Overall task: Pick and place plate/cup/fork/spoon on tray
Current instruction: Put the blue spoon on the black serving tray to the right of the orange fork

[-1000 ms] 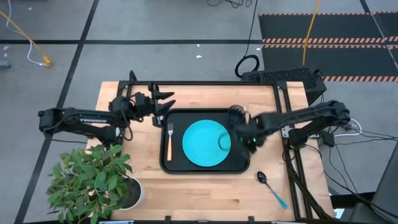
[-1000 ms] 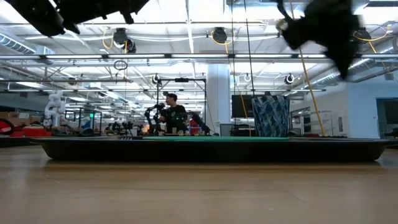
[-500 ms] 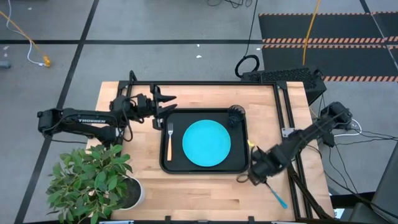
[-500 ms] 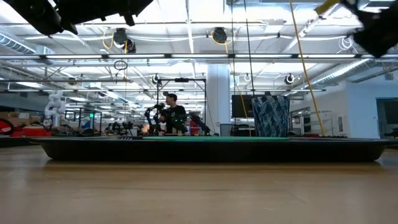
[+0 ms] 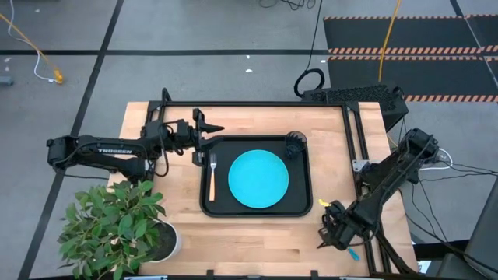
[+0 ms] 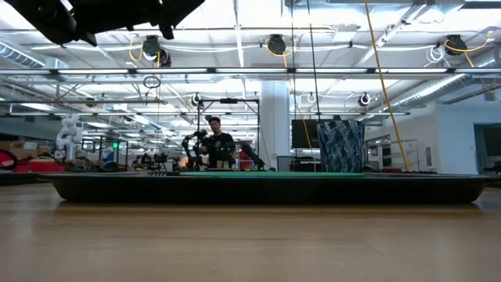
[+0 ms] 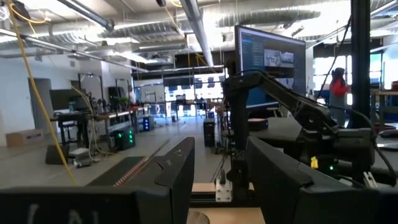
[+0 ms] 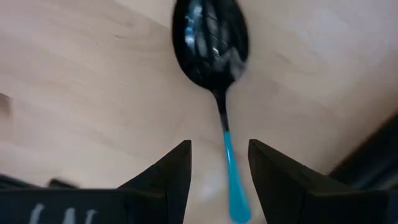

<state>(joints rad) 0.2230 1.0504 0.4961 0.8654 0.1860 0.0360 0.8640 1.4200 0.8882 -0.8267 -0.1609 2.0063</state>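
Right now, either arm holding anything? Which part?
Nothing held. Right gripper is open above the spoon, fingers either side of its blue handle, not closed on it. Left gripper is open and empty by the tray.

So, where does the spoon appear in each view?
High view: mostly hidden under the right gripper, right of the tray; its blue handle tip shows.
Low view: not in it.
Left wrist view: not in it.
Right wrist view: spoon between the fingers.
Shared landmark: right gripper.
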